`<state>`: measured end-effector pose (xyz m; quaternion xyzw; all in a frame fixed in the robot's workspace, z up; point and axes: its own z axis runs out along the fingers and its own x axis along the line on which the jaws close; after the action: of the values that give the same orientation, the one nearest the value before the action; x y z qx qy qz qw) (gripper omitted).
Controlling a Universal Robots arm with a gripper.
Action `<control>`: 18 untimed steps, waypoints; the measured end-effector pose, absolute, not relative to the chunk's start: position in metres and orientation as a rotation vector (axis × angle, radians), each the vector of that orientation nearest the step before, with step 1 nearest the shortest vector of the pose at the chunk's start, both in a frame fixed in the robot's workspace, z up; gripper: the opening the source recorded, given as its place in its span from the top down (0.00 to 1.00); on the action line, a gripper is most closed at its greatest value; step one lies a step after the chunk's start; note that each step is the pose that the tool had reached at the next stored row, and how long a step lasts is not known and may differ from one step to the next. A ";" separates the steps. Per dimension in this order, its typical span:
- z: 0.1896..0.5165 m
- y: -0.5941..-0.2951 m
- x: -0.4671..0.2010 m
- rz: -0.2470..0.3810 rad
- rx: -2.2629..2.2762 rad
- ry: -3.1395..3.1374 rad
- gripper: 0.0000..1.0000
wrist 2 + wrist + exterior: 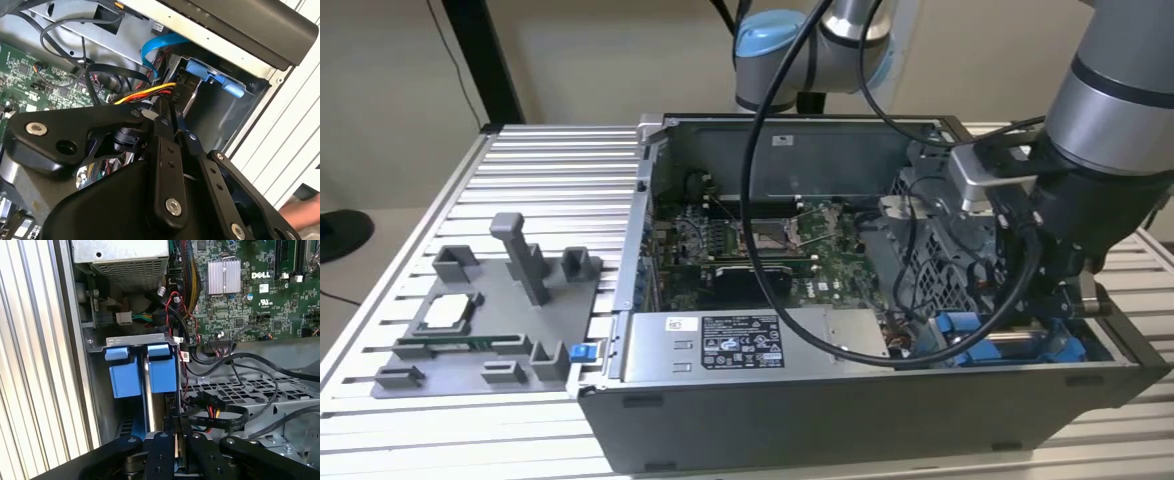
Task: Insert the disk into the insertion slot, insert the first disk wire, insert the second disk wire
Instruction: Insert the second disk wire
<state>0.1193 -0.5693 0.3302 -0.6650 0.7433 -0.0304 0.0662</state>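
Note:
The disk sits on edge inside the insertion slot [227,117] at the case's front corner, on the exterior view's right. Its blue carrier frame [162,371] [220,80] [961,330] shows at the slot's mouth. My gripper [176,429] [169,107] hangs right at the disk's end, shut on the black connector of a disk wire with yellow, red and black strands [147,92]. A flat blue wire [160,47] loops down to the same end of the disk; I cannot tell whether it is plugged in. A black cable partly hides the gripper in the exterior view.
The grey power-supply box [747,345] lies along the case's front wall beside the slot. The green motherboard [761,250] fills the case floor, with loose black cables [235,365] over a perforated metal cage. A grey fixture tray [487,320] stands on the slatted table at the exterior view's left.

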 end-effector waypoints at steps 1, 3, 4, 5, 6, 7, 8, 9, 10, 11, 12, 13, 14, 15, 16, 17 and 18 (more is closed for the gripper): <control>0.330 -0.569 0.119 -0.092 -2.006 2.242 1.00; 0.335 -0.569 0.119 -0.087 -2.004 2.240 0.00; 0.340 -0.569 0.119 -0.088 -2.004 2.240 0.00; 0.345 -0.569 0.119 -0.090 -2.005 2.241 0.00; 0.350 -0.569 0.119 -0.091 -2.005 2.241 0.00; 0.354 -0.569 0.119 -0.090 -2.005 2.241 0.00; 0.359 -0.569 0.119 -0.090 -2.005 2.241 0.00; 0.364 -0.569 0.119 -0.091 -2.005 2.241 0.00; 0.368 -0.569 0.119 -0.091 -2.005 2.241 0.00; 0.373 -0.569 0.119 -0.090 -2.005 2.241 0.00; 0.377 -0.569 0.119 -0.091 -2.005 2.241 0.00; 0.382 -0.569 0.119 -0.091 -2.005 2.241 0.00; 0.386 -0.569 0.119 -0.091 -2.005 2.241 0.00; 0.391 -0.569 0.119 -0.091 -2.006 2.241 0.00; 0.392 -0.569 0.119 -0.091 -2.006 2.241 0.00; 0.392 -0.569 0.119 -0.090 -2.006 2.241 0.00; 0.392 -0.569 0.119 -0.090 -2.006 2.241 0.00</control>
<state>0.1193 -0.5694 0.3923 -0.6651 0.7432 -0.0300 0.0663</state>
